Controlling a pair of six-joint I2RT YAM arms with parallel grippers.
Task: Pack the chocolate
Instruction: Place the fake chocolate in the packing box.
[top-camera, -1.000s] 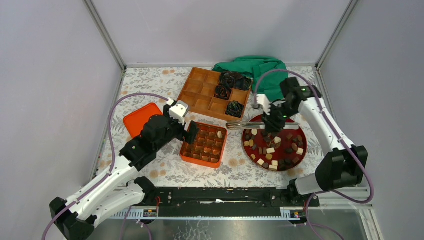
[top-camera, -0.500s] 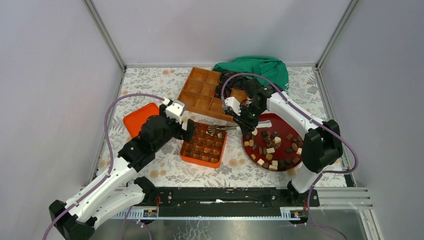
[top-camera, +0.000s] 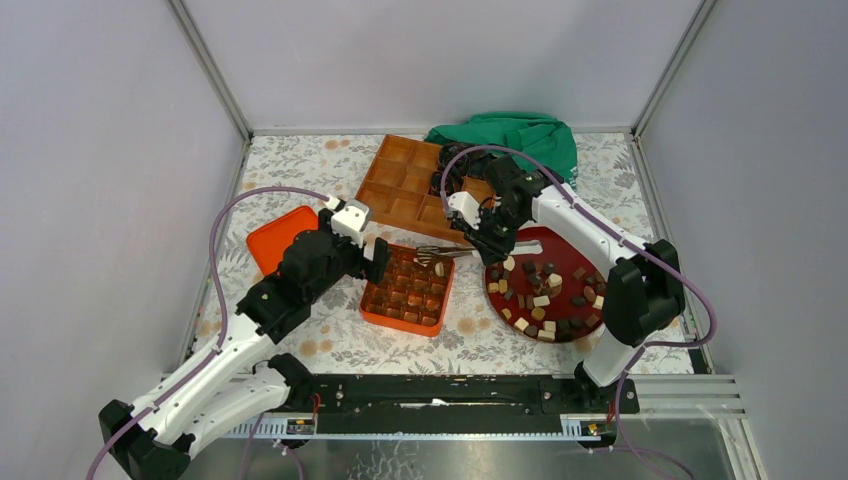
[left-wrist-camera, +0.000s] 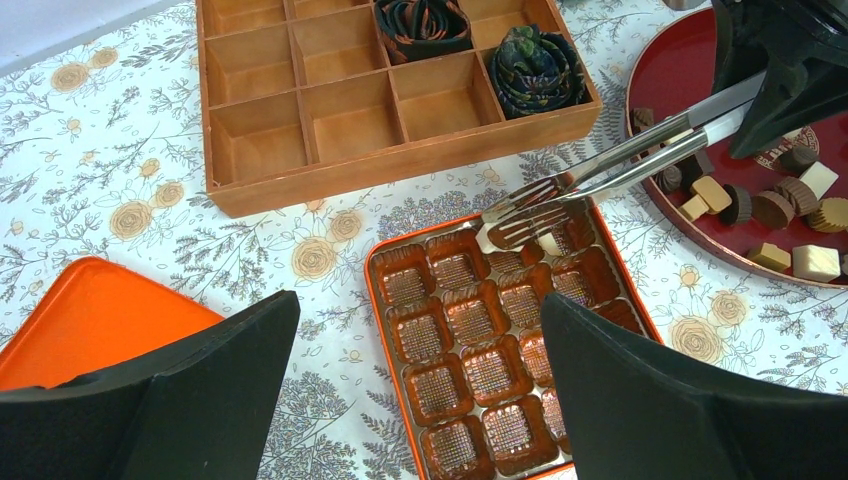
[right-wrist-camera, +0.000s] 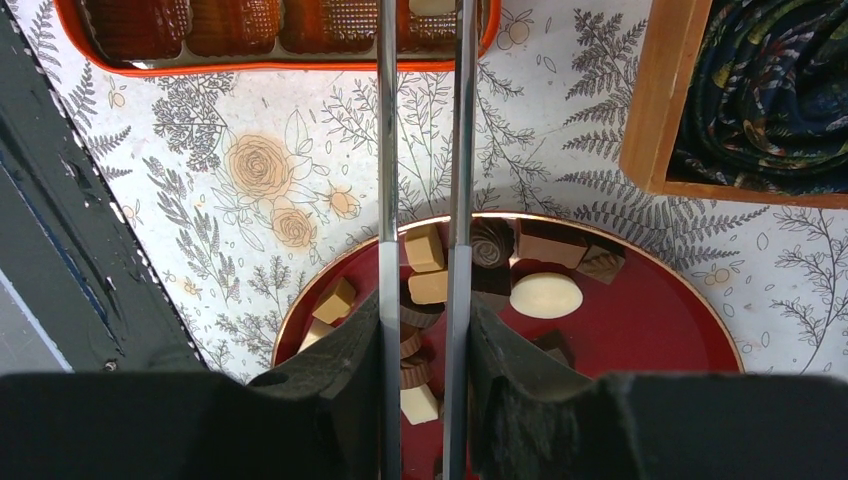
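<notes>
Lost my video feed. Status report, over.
Left claw open, empty, by the orange tray. Right claw shut on the tongs, tips at a cream chocolate, tray's far right corner. Nothing blocking.

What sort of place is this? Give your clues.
Probably a robot test cell: plain grey walls enclose the table, left arm and right arm are bolted at its near edge, chocolates staged on a plate.
</notes>
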